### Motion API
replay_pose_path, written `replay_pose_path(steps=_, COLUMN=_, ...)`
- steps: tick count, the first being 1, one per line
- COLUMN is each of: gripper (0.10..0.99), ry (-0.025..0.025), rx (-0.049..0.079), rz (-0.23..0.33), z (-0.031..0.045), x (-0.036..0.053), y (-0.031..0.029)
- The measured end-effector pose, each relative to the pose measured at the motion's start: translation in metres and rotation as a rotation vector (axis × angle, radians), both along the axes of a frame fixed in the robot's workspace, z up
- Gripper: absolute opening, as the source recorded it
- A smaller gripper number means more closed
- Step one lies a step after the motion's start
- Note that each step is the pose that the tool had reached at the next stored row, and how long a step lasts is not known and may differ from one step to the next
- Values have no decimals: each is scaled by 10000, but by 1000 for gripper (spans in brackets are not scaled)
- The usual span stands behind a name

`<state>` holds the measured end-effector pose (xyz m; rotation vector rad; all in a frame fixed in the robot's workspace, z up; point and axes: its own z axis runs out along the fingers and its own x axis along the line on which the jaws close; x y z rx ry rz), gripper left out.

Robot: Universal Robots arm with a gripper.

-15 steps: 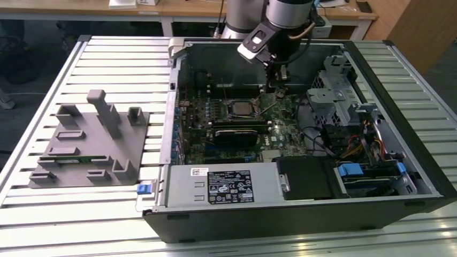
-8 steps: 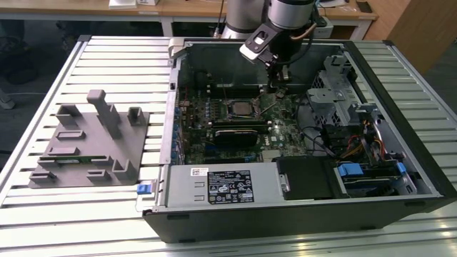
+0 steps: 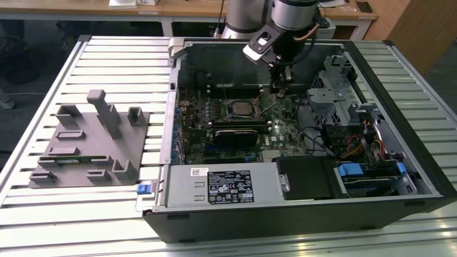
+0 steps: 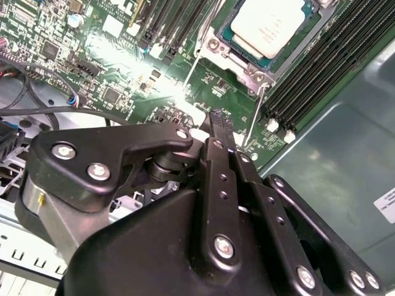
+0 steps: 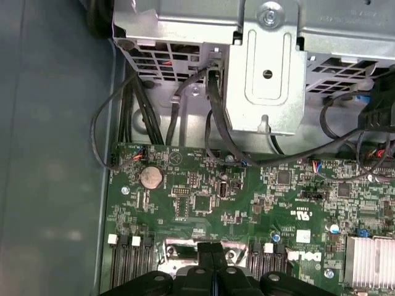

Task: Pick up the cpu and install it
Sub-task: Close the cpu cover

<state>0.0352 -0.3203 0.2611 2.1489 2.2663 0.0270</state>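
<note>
Tool (image 4: 220, 123) closed on nothing, low over motherboard (image 5: 203, 197) in open case (image 3: 286, 222)
Cpu (image 4: 266, 23) seated in socket (image 4: 215, 44) beside; memory slots (image 4: 321, 68), cables (image 5: 99, 129), drive cage (image 5: 265, 74) crowding near, case wall close

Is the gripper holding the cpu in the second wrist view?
No, the cpu lies in the socket, apart from the shut gripper.

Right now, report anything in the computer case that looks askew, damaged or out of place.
Nothing stands out. The cpu lies flat and square in its socket on the motherboard, and the pincer, shut and empty, hangs close beside it.
</note>
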Motion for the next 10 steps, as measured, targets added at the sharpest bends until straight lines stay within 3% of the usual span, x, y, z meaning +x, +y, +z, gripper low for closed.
replay_pose_path(steps=10, gripper=106, ry=0, rx=0, rz=-2, z=-17, x=39, y=16)
